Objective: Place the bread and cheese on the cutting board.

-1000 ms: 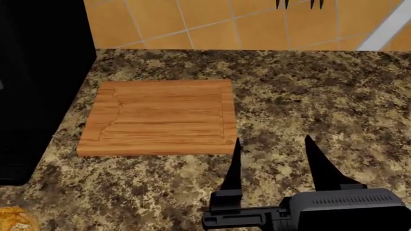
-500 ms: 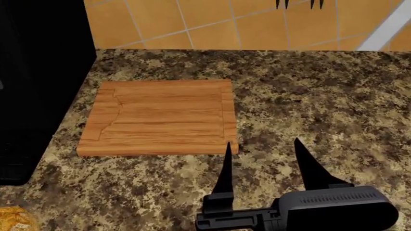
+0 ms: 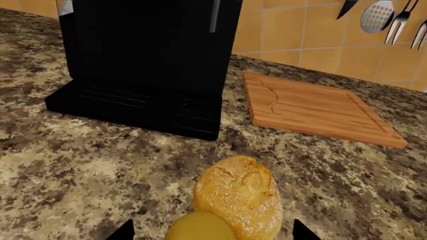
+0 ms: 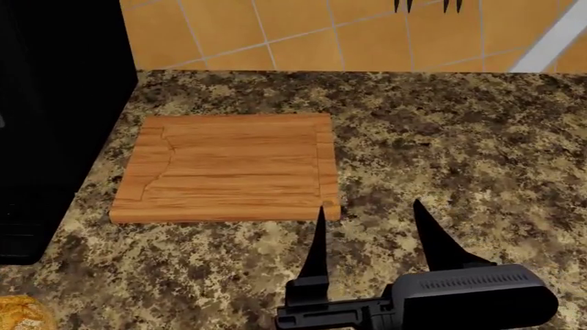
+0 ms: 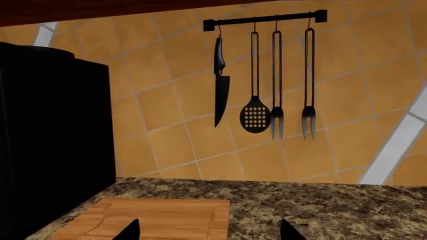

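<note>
Nearest the left wrist camera, we see the cheese (image 3: 200, 227) touching the bread (image 3: 239, 195); both rest on the granite counter (image 3: 80, 165), between the left gripper's (image 3: 208, 233) two fingertips, which stand apart on either side without contact. Beyond them sits the black appliance (image 3: 150, 60), with the cutting board (image 3: 313, 107) just beside it, bare. In the head view, we see the right gripper (image 4: 367, 223) with its fingers spread, holding nothing, just in front of the board's near right corner. On the tiled wall (image 5: 167, 125) behind hangs a rail with a knife (image 5: 221, 82), slotted spoon (image 5: 255, 116) and two forks (image 5: 308, 115).
</note>
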